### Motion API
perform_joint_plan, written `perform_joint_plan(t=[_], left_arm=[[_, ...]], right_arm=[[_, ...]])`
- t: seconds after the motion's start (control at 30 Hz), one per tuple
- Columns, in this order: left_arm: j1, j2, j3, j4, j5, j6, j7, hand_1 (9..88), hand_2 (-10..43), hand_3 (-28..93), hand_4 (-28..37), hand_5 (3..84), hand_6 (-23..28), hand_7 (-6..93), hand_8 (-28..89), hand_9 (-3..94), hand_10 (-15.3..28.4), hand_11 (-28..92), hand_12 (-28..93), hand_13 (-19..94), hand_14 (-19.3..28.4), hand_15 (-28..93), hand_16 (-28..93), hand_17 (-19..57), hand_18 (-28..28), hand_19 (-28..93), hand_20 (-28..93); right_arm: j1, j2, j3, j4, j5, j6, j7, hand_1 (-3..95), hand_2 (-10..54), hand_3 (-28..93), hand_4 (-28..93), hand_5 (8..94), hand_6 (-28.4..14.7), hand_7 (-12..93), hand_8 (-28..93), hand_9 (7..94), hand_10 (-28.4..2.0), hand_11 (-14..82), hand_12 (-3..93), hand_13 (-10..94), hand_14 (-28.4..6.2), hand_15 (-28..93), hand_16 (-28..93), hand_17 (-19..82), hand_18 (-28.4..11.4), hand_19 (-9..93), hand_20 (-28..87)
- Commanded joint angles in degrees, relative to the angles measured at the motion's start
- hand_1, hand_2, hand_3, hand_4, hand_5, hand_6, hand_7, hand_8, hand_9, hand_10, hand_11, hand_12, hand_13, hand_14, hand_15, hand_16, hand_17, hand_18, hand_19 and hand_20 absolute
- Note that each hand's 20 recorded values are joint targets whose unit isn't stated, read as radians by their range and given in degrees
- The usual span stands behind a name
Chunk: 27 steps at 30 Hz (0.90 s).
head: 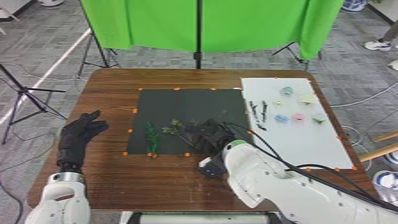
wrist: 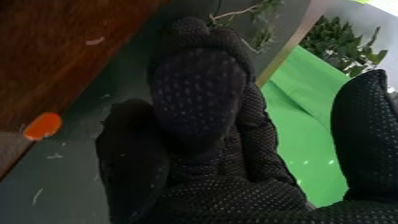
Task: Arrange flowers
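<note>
Covering the largest area, the brown wooden table [head: 120, 187] lies below a bright green fabric sheet [head: 151, 30], which hangs at twelve o'clock in the head view. A dark rectangular mat [head: 191, 105] is set on the table; its centre is the dial reference below. A white rectangular sheet [head: 306, 147] adjoins it at three o'clock. The left hand [head: 82, 131], in a black fabric glove, is at nine o'clock, off the mat; its state is released, with nothing grasped. The right hand [head: 211, 136], in an identical glove, is between four and five o'clock, over the mat; whether it grasps anything cannot be told. A green leafy artificial stem [head: 152, 137] lies at eight o'clock on the mat. A slender budded green sprig [head: 175, 129] is at seven o'clock, beside the right hand; contact cannot be confirmed. Taking the white sheet's centre as the dial, thin dark stems [head: 264, 111] lie at ten o'clock. Small pastel flower heads [head: 298, 118], blue, pink and pale yellow, occupy positions from the centre outward between nine and three o'clock. Small orange tape pieces [head: 177, 89] mark the mat's border.
</note>
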Motion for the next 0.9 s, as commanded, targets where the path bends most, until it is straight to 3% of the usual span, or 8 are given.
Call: perform_joint_plan(t=[0.03,0.33,0.6,0.77,0.9], left_arm=[[0.13,-0.59,-0.05,0.52,0.24,-0.65,-0.40,28.8,13.9,59,-23.0,53.6,9.1,7.4,-5,54.7,18.1,24,11,45,21.6,28,-5,13.0,18.1,33,16],[0.04,-0.58,0.02,0.65,0.27,-0.87,-0.59,28.9,13.9,59,-23.0,53.8,9.2,7.4,-5,54.7,18.1,24,11,45,21.6,28,-5,13.0,18.1,33,16],[0.30,-0.55,-0.10,0.51,0.30,-1.08,-0.82,28.9,13.9,59,-23.1,53.7,9.1,7.5,-5,54.8,18.1,24,11,45,21.6,28,-5,13.0,18.1,33,16],[0.38,-0.48,-0.23,0.45,0.32,-0.98,-0.86,28.9,13.9,59,-23.0,53.7,9.2,7.4,-5,54.7,18.1,24,11,45,21.6,28,-5,13.0,18.1,33,16],[0.26,-0.24,-0.16,0.54,0.33,-0.95,-1.05,28.8,13.9,59,-23.0,53.8,9.2,7.3,-5,54.8,18.1,24,11,45,21.6,28,-5,12.9,18.2,33,16]], right_arm=[[-0.34,-0.61,-0.19,-0.46,1.15,-1.58,-0.72,18.4,7.8,62,-13,62.0,-6.0,37,-12,74.5,-17.0,10.5,13.7,94,-4.8,55,17,70,-11.1,93,30],[-1.09,-0.64,0.12,-1.05,1.53,-2.76,-0.15,18.3,7.9,62,-12,62.0,-5.8,36,-12,74.2,-17.1,10.2,13.5,94,-4.8,54,17,70,-11.1,93,30],[0.27,0.46,1.21,-3.02,0.30,0.79,0.58,17.9,7.3,62,-12,63.6,-5.8,37,-12,76.1,-17.1,11.8,14.3,94,-4.9,54,17,70,-11.3,93,31],[3.25,2.77,3.86,-5.32,-5.94,-1.21,-0.71,22.3,2.4,62,-11,64.4,-5.5,37,-12,77.5,-17.0,13.5,15.8,94,-6.1,49,22,66,-12.6,93,32],[5.68,4.24,6.56,-3.30,-14.43,-7.13,-0.35,26.3,-3.8,63,-11,65.7,-5.1,35,-12,81.5,-16.0,18.1,18.2,94,-6.2,47,24,66,-12.5,93,31]])
